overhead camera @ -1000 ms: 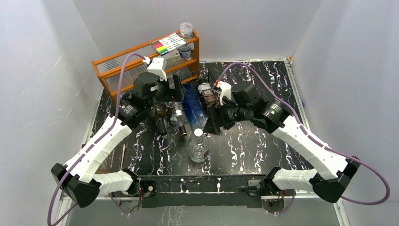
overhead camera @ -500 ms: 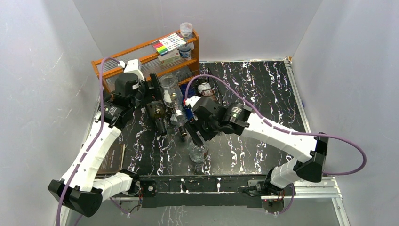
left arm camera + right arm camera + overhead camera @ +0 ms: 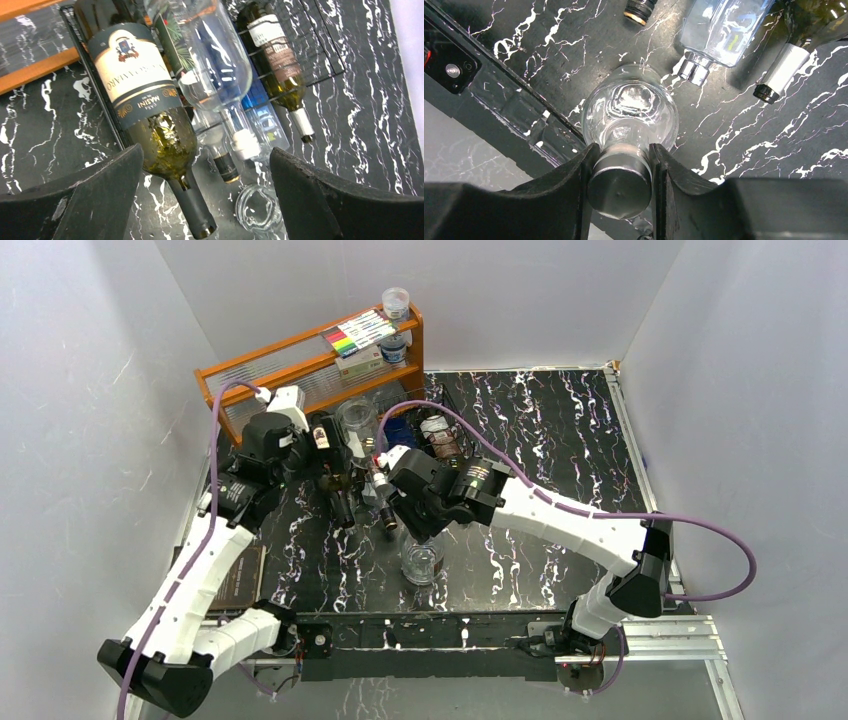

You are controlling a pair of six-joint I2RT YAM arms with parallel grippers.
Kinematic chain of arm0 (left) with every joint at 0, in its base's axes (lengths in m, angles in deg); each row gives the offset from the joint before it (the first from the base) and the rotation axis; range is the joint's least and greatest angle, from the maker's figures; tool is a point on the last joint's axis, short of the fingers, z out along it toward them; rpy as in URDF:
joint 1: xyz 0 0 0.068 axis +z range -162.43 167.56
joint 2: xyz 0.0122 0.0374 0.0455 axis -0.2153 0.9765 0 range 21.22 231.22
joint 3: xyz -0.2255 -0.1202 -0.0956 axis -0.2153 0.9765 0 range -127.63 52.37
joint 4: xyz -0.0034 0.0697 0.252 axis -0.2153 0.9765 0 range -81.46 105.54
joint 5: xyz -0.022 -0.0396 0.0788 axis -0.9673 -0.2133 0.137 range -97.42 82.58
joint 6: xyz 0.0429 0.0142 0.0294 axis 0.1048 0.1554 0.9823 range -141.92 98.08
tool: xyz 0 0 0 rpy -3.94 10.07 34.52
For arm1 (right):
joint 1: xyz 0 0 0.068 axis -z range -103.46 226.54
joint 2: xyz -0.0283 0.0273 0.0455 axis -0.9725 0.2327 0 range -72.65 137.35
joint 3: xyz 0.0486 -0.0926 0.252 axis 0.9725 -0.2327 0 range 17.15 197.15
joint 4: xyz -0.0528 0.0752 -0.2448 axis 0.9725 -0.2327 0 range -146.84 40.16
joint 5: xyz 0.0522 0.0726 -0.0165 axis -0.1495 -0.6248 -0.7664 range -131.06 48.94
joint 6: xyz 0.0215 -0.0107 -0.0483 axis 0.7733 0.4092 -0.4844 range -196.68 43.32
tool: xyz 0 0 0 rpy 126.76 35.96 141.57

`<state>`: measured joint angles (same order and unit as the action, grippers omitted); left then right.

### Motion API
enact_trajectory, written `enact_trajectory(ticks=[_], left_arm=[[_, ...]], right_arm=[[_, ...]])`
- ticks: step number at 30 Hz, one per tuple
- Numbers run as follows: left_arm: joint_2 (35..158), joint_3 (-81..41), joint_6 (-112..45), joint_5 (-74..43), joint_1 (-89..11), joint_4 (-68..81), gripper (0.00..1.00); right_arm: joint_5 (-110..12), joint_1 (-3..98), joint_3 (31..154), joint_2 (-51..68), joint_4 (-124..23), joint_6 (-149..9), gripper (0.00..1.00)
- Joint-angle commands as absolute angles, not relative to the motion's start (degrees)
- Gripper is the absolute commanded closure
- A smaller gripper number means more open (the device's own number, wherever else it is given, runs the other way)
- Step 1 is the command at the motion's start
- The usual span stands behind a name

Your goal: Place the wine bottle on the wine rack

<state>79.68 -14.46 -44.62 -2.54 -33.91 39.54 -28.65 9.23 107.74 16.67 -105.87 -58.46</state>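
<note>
The right end effector (image 3: 620, 167) had clamped its black fingers on the silver cap of the clear glass wine bottle (image 3: 630, 112). The bottle stood upright near the near edge of the black marbled desk (image 3: 560, 440), off the low black wire wine rack (image 3: 325, 62). A second earlier this end effector hung open farther back, beside that rack. The left end effector (image 3: 205, 152), spread wide and empty, hovered over a green glass bottle with a cream label (image 3: 140, 85) lying in the rack, having drawn back toward the left edge.
</note>
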Motion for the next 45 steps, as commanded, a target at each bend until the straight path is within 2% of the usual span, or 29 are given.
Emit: enact_trajectory(ticks=[1,7,9,15,21,26,33,40,45], left_arm=[[76.6,-13.2,-43.5,-8.8,-33.6,40.3,0.03],[74.2,-12.0,-41.1,-6.7,-33.6,39.9,0.02],[73.5,-11.4,-40.7,-5.4,-33.6,39.5,0.02],[72.6,-9.7,-40.6,-5.6,-33.5,39.1,0.02],[72.5,-9.2,-39.4,-10.8,-33.5,39.0,0.02],[74.9,-10.2,-39.8,-25.9,-33.5,38.1,0.10],[75.2,-9.0,-43.0,-32.2,-34.6,34.6,0.11],[76.7,-7.8,-45.4,-30.7,-38.9,32.2,0.11],[76.8,-7.5,-45.9,-26.9,-42.1,31.6,0.10]], right_arm=[[-25.7,9.2,108.3,16.8,-107.2,-57.9,0.61],[-25.4,9.3,107.5,16.2,-108.7,-58.0,0.61],[-25.2,9.3,107.2,16.1,-109.2,-57.6,0.64],[-20.7,9.7,104.3,12.1,-110.0,-52.9,1.00],[-15.9,13.6,103.8,6.6,-113.1,-49.4,1.00],[-16.9,24.3,101.3,2.4,-110.9,-51.8,1.00],[-17.9,36.2,98.0,0.6,-106.0,-54.4,1.00],[-11.6,43.7,96.4,0.6,-98.6,-54.7,1.00],[-15.8,50.0,92.2,-0.5,-88.4,-53.4,1.00]])
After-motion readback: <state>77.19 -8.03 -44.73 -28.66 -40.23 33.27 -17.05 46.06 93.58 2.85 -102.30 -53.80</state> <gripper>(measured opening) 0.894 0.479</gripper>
